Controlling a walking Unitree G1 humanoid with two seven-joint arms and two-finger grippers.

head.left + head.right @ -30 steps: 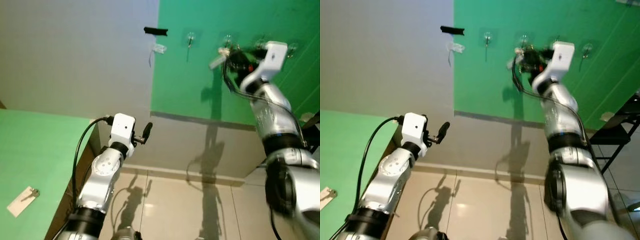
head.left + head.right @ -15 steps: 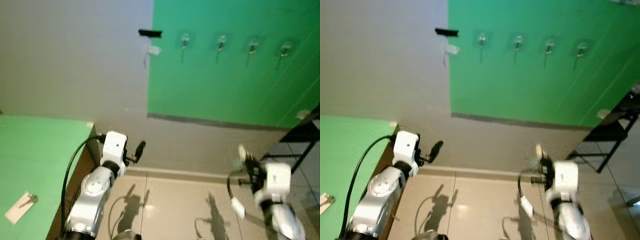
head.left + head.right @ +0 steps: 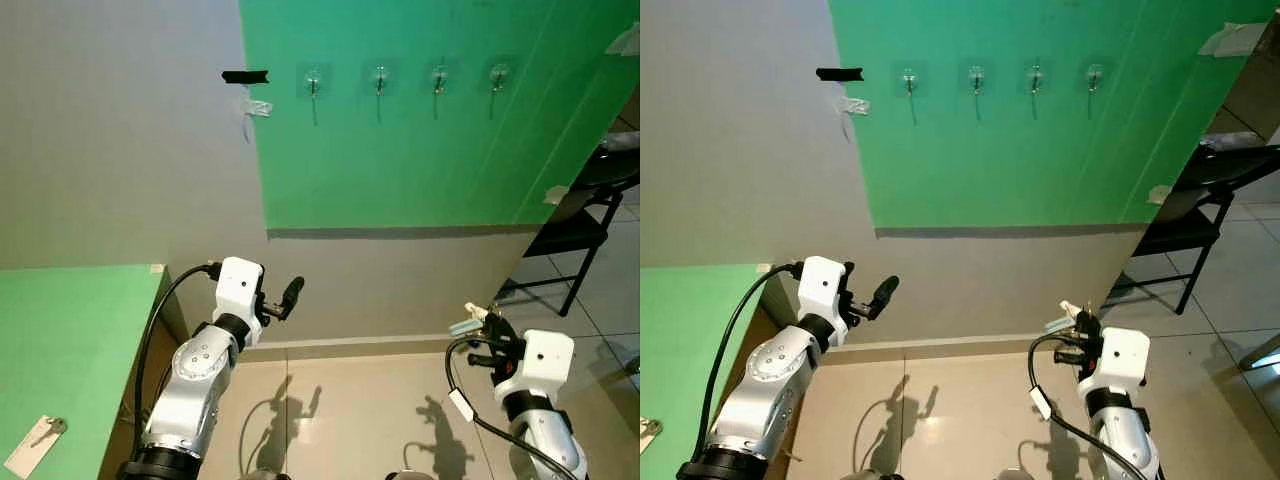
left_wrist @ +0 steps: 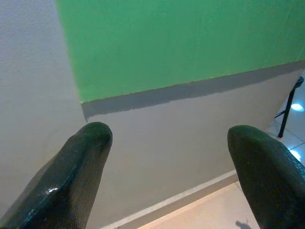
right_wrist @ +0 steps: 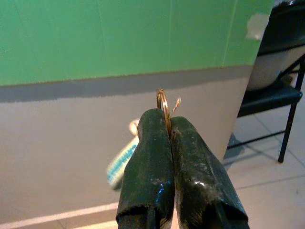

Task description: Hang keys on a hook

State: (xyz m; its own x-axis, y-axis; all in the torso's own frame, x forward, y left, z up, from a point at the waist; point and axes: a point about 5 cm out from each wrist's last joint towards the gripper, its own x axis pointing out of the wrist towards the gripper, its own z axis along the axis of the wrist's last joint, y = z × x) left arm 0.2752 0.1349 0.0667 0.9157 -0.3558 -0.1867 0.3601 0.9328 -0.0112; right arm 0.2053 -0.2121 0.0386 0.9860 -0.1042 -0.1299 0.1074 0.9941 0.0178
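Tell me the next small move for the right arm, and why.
Probably raise the right gripper toward the row of hooks on the green wall. Its jaws are shut on the key ring, but it sits low near the floor, far beneath the hooks, all of which look bare.

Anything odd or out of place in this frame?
Yes: all four clear wall hooks on the green panel are bare, while the right gripper pinches the gold key ring low near the floor. A white-tagged key lies on the green tabletop.
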